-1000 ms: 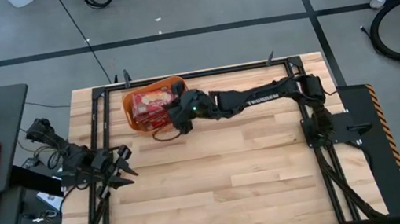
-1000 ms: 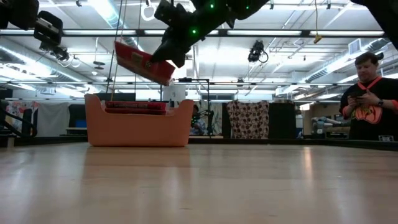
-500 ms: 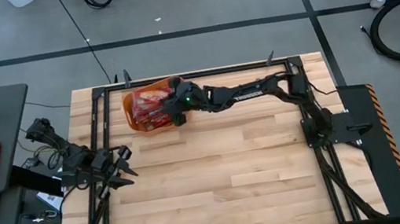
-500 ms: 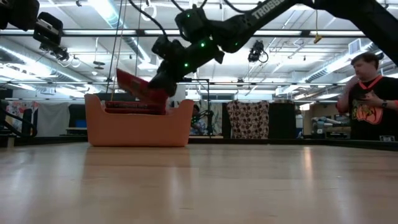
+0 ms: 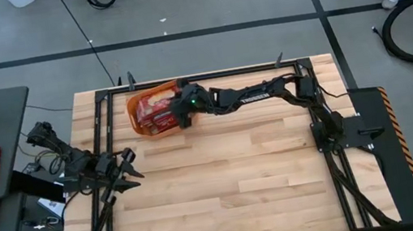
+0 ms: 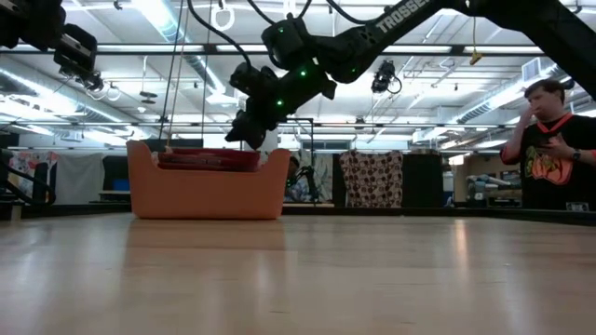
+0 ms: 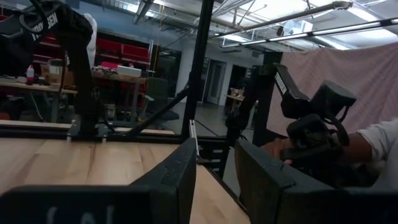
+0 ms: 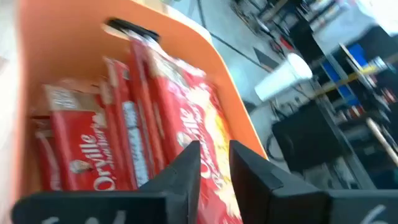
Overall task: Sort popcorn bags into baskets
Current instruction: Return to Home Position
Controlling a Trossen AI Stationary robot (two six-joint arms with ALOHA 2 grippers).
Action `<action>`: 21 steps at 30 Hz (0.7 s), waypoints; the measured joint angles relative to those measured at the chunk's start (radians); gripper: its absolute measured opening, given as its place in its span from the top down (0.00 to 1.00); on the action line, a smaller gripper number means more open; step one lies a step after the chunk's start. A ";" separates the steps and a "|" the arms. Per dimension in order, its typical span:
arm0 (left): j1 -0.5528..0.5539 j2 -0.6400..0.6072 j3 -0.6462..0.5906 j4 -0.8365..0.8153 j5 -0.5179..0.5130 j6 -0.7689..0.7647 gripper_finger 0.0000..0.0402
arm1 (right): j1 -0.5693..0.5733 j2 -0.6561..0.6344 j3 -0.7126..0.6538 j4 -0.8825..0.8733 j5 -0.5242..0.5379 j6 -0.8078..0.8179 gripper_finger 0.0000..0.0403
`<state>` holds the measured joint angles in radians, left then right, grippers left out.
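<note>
Since half a second ago, the top bag (image 6: 210, 152) has left your right hand (image 6: 244, 130) and gone from tilted to flat on the pile.

Your left hand (image 5: 122, 167) waits at the left edge of the desk (image 5: 224, 178), well apart from the work. Its fingers (image 7: 177, 171) are spread with nothing between them.

Further right, left of the desk's middle and near the edge at the top of the high view, sits the orange tub (image 5: 133, 110). All the red popcorn bags (image 5: 158, 111) you can see lie stacked inside it, the pile reaching just above the rim.

Your right hand hovers over the tub's right end, just above the bags. Its fingers (image 8: 186, 165) are a narrow gap apart and hold nothing.

At the far right, beyond the desk, a person (image 6: 549, 149) stands in the room.
</note>
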<state>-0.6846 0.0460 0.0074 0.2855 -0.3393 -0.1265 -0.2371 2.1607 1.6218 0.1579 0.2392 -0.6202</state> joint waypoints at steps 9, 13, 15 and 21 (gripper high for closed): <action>0.000 0.000 0.000 0.000 0.000 -0.001 0.71 | 0.006 -0.001 0.000 -0.002 0.056 0.051 0.75; 0.000 0.000 0.000 0.000 0.000 0.001 0.71 | 0.010 -0.001 0.000 -0.037 0.055 0.108 0.75; 0.000 0.000 0.000 0.000 0.000 0.006 0.71 | 0.009 -0.001 0.000 -0.071 0.056 0.145 0.75; 0.000 0.000 0.000 -0.001 -0.001 0.036 0.71 | 0.015 -0.003 0.091 -0.270 0.051 0.206 0.75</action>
<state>-0.6846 0.0460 0.0071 0.2848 -0.3399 -0.0903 -0.2221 2.1578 1.7129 -0.1122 0.2905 -0.4141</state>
